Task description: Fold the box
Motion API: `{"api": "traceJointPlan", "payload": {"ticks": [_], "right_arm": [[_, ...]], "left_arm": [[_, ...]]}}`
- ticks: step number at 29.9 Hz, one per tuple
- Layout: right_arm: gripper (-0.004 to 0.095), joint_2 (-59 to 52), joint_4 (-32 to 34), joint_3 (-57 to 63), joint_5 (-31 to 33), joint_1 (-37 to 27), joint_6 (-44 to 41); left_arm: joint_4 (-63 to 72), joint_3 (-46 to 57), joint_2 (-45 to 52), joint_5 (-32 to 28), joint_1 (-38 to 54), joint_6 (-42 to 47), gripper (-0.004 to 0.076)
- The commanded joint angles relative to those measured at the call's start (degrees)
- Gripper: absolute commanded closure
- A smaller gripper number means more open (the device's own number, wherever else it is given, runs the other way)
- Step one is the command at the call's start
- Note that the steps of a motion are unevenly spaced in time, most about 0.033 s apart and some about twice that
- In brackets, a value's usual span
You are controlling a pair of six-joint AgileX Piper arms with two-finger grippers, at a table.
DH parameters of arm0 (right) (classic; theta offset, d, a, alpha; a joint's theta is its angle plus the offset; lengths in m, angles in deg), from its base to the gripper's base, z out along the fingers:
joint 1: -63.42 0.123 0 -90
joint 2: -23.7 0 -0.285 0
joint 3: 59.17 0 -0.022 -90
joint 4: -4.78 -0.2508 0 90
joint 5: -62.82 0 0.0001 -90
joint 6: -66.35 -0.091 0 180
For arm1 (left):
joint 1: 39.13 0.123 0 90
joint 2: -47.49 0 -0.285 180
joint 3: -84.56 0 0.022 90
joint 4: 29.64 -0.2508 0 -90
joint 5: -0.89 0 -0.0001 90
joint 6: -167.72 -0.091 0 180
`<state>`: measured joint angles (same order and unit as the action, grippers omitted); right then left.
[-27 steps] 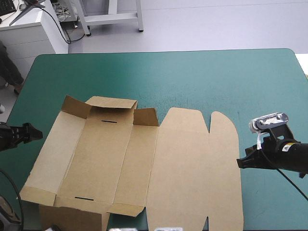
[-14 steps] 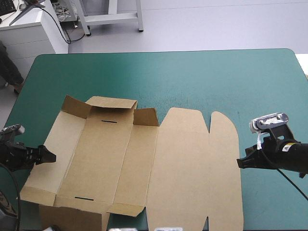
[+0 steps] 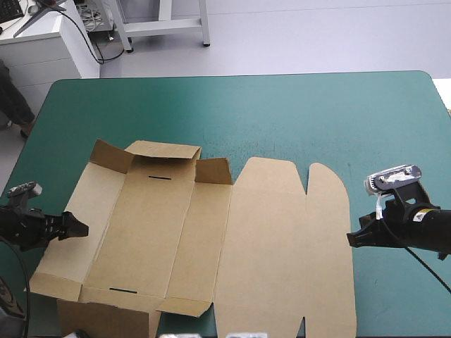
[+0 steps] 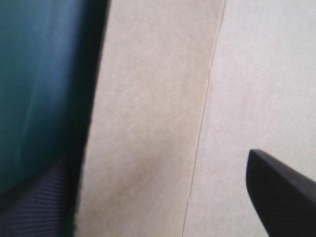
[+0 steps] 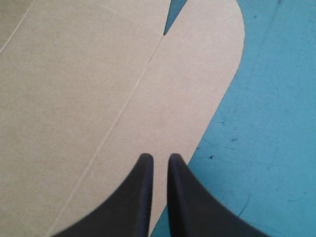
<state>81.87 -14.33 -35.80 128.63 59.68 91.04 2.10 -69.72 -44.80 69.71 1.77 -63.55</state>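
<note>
brown box [image 3: 268, 246] on table's [image 3: 282, 113] near-left half, far flaps raised, lid flat | left gripper [image 3: 79, 227] spread wide over box's left panel | right gripper [image 3: 350, 239] nearly closed at lid's rounded edge

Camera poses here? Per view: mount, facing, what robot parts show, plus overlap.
High view: above and behind the robot, facing forward and down on the table and box; left gripper and right gripper show.
Left wrist view: above the left wrist, facing down on the box's left panel; own fingers apart.
Right wrist view: above the right wrist, facing the box's rounded flap; own fingers nearly together.
Shared: high and right wrist views both show that flap.
</note>
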Motion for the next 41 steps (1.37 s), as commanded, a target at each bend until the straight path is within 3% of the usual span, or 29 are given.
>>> {"api": "traceJointPlan", "payload": {"ticks": [1, 9, 19, 25, 32, 41], "right_arm": [[0.0819, -0.42, -1.54, -1.50, -2.32, -0.45, 0.79], [0.0819, -0.42, -1.54, -1.50, -2.43, -0.45, 0.79], [0.0819, -0.42, -1.54, -1.50, -2.97, -0.45, 0.89], [0.0819, -0.42, -1.54, -1.50, -2.97, -0.45, 0.89], [0.0819, -0.42, -1.54, -1.50, -2.86, -0.45, 0.89], [0.0819, -0.42, -1.54, -1.50, -2.86, -0.45, 0.89]], "left_arm": [[2.02, -0.44, 1.53, 5.78, -3.38, 1.69, 0.0059], [1.69, 2.02, 2.24, 5.78, -8.37, 3.15, 0.0199], [-0.88, 2.85, 6.41, 5.78, -9.71, 3.15, 0.0240], [-5.72, 2.85, 6.41, 5.78, -14.21, 3.37, 0.0506], [-5.96, 2.85, 6.41, 5.37, -14.63, 5.11, 0.0734], [-8.45, 2.85, 6.41, 1.65, -15.24, 7.39, 0.0732]]}}
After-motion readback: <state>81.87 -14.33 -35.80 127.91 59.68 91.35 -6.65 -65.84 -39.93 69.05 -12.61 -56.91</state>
